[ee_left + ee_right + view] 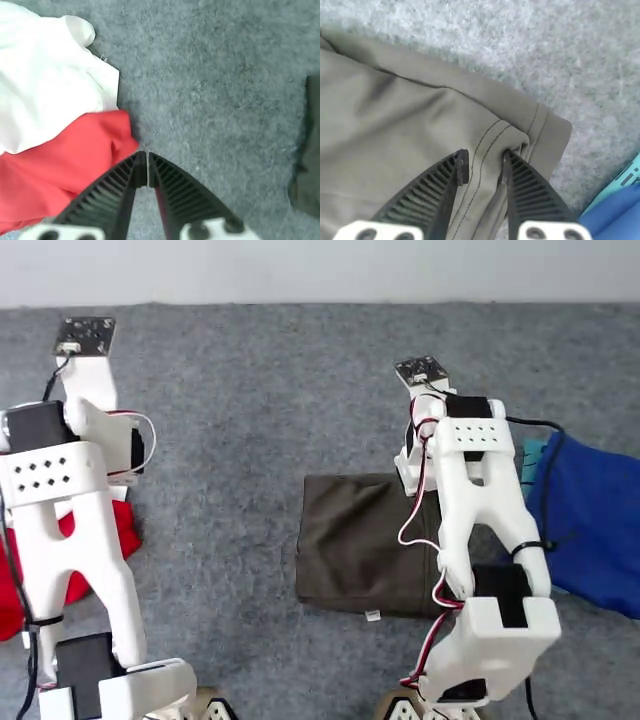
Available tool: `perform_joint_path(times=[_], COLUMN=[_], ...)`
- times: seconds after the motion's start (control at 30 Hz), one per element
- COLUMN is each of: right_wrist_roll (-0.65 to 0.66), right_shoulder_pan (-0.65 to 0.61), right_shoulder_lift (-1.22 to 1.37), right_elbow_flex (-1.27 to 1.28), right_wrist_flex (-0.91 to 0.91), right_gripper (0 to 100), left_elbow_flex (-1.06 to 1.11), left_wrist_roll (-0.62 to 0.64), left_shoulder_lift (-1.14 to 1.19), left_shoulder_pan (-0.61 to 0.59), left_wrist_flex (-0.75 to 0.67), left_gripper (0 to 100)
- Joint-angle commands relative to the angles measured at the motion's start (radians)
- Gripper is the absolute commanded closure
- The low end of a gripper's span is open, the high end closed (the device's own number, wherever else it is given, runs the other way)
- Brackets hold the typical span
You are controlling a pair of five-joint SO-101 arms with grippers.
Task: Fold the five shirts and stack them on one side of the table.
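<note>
Table (250, 390): grey, carpet-like surface across the whole high view, carrying all items below. Right arm (480, 500): white, stretched out over the right-hand edge of the olive shirt. Left arm (70, 540): white, at the left side of the table, partly covering the red shirt. Olive shirt (350, 540): dark olive-brown, folded into a flat rectangle, lying mid-table between the two arms, a small white tag (372, 616) at its near edge. Blue shirt (590, 530): loose and unfolded, at the right edge of the table just beside the right arm; whether it touches the olive shirt cannot be told, as the arm hides the gap. Red shirt (110, 530): crumpled, at the left edge of the table. White shirt (45, 85): rumpled, touching the red shirt along one border. Teal item (533, 455): a small piece showing at the far corner of the blue shirt, kind unclear. Right gripper (482, 165): fingers parted by a narrow gap, tips down on the stitched hem at a corner of the olive shirt, nothing clamped. Left gripper (148, 170): fingers pressed together with nothing between them, above bare table just beside the red shirt's edge
</note>
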Motion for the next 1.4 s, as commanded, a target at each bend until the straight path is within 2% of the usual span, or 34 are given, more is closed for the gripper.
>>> perform_joint_path(times=[0.0,0.43,0.83,0.97,1.03,1.37], right_wrist_roll=[-0.011,-0.011,-0.011,-0.006,-0.002,0.141], right_shoulder_pan=[-0.004,0.050,0.018,0.018,0.033,0.148], right_shoulder_lift=[-0.007,0.010,0.101,0.116,0.104,-0.019], right_elbow_flex=[-0.048,-0.049,-0.057,-0.058,-0.058,-0.057], right_wrist_flex=[-0.008,-0.015,-0.010,-0.042,-0.045,-0.073], right_gripper=[87.9,88.0,88.3,98.8,98.2,98.8], left_elbow_flex=[-0.002,-0.002,-0.002,-0.002,-0.002,-0.002], left_wrist_roll=[-0.009,-0.006,-0.009,-0.009,-0.009,-0.009], left_shoulder_lift=[-0.031,-0.032,-0.032,-0.032,-0.032,-0.032], left_shoulder_pan=[-0.003,-0.003,-0.003,-0.003,-0.003,-0.003], left_wrist_flex=[0.011,0.011,0.011,0.011,0.011,0.011], left_gripper=[99,99,99,99,99,99])
